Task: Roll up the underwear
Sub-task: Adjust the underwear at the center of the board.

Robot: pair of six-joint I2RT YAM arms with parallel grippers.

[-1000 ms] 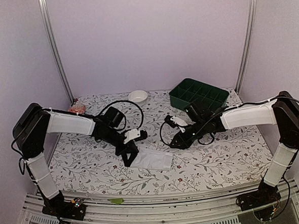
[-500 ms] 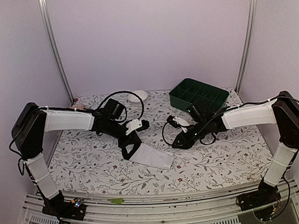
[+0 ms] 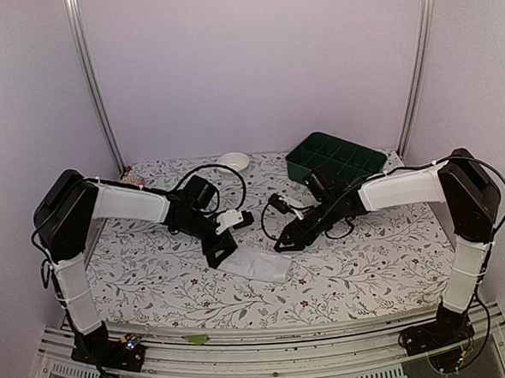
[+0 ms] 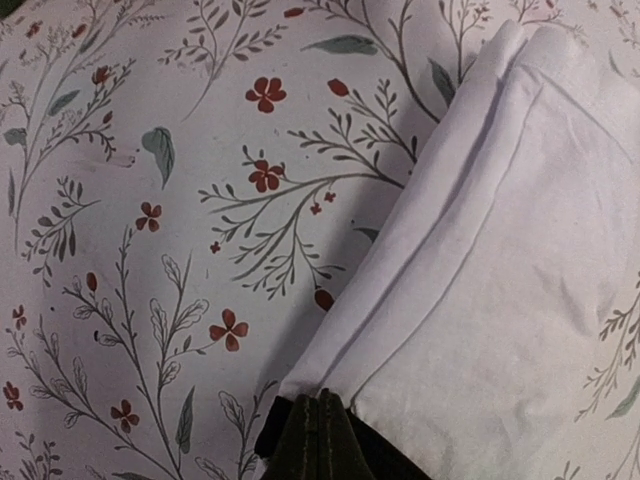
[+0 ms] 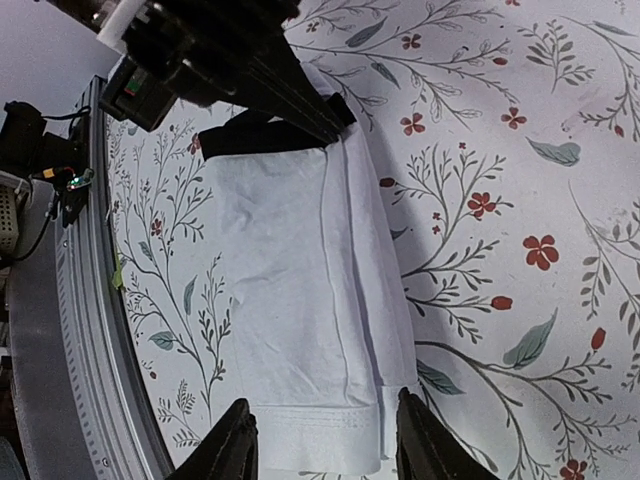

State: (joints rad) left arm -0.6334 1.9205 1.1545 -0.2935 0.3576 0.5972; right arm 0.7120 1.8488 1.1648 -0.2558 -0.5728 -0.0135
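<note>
Where the underwear [image 3: 255, 264] lies: flat on the flowered tabletop [image 3: 368, 259], front and centre, folded into a long white strip with its black waistband at the left end.
Step in hand: by my reckoning, readying the strip; no roll has been started.
Left jaws: pinched shut on the underwear's waistband end.
Right jaws: standing open just over the opposite end, gripping nothing.
Next move: probably the right jaws must close on that free hem and turn it over toward the waistband, while the left end is held down.
Green tray [image 3: 337, 162]: far right, well apart.
White bowl [image 3: 233, 162]: far edge, not in the way.
</note>
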